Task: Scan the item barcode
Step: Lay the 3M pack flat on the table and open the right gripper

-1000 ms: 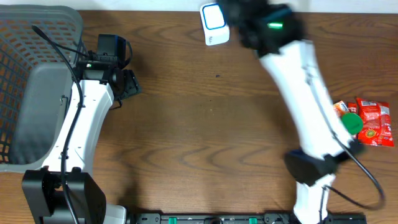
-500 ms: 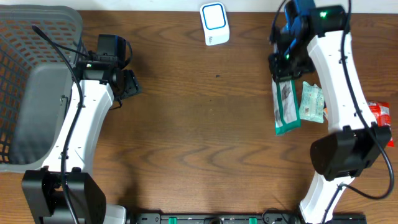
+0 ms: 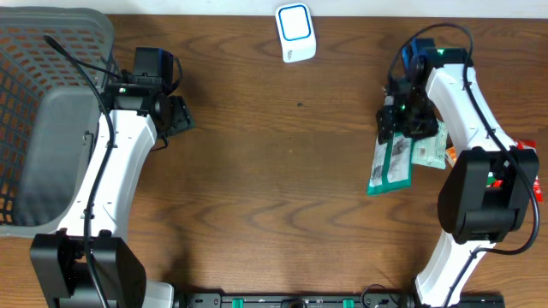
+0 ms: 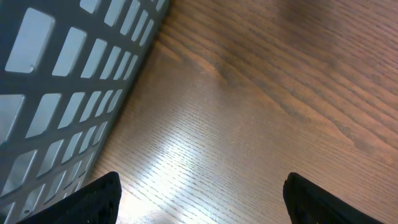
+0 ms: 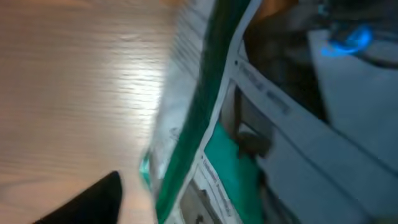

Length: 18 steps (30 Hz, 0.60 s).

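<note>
Table [image 3: 282, 197] of bare wood carries everything. Basket [image 3: 51, 103], grey and slotted, fills the far left corner. Left arm [image 3: 111, 171] stands beside it, and the left wrist view shows the left jaws wide apart over bare wood with nothing between them. Right arm [image 3: 467, 111] runs along the right edge, with the right jaws over the far end of the pouch [image 3: 390, 167]. The right wrist view is blurred, with the pouch edge-on close to the lens. Those jaws are opening, but I cannot tell whether the pouch is off the wood.

The pouch is green with a pale printed panel facing up, and it is near the right edge. Scanner [image 3: 294, 32], white with a blue face, sits at the far edge near the middle, well apart from the pouch. A paler packet [image 3: 430, 145] lies just beside the pouch on its right, perhaps touching it.

The step in hand looks like setting the pouch down on the table. The right jaws should let the pouch go on the table and leave the packet alone. Keep the printed panel uncovered. The barcode is too small to find here, so the pouch may need turning before it is held flat and still in front of the blue face.
</note>
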{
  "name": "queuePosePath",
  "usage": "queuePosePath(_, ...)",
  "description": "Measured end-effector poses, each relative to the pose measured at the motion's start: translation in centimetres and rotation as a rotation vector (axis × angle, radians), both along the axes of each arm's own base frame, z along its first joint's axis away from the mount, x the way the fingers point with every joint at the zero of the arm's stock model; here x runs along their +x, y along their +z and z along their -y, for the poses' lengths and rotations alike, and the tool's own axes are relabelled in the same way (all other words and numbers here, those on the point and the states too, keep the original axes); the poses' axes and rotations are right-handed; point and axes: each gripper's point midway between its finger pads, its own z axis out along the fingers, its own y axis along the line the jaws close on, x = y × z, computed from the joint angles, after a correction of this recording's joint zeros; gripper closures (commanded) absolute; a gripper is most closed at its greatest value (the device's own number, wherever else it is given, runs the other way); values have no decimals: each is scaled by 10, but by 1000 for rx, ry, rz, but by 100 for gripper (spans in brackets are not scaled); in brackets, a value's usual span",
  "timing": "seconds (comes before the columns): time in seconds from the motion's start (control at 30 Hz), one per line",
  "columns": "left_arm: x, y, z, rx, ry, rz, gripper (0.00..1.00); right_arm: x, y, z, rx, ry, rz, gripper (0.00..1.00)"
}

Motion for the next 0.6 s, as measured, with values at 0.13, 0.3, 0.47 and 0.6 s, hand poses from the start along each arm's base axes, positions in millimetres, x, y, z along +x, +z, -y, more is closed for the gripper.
queuePosePath(0.13,0,0,0,0,0,0,16,-2,-11,14,-64,-12,-1,9)
queuePosePath(0.3,0,0,0,0,0,0,16,3,-12,25,-106,-25,23,5)
queuePosePath(0.47,0,0,0,0,0,0,16,1,-7,30,-137,-45,13,1)
queuePosePath(0.6,0,0,0,0,0,0,16,8,10,30,-138,-57,38,1)
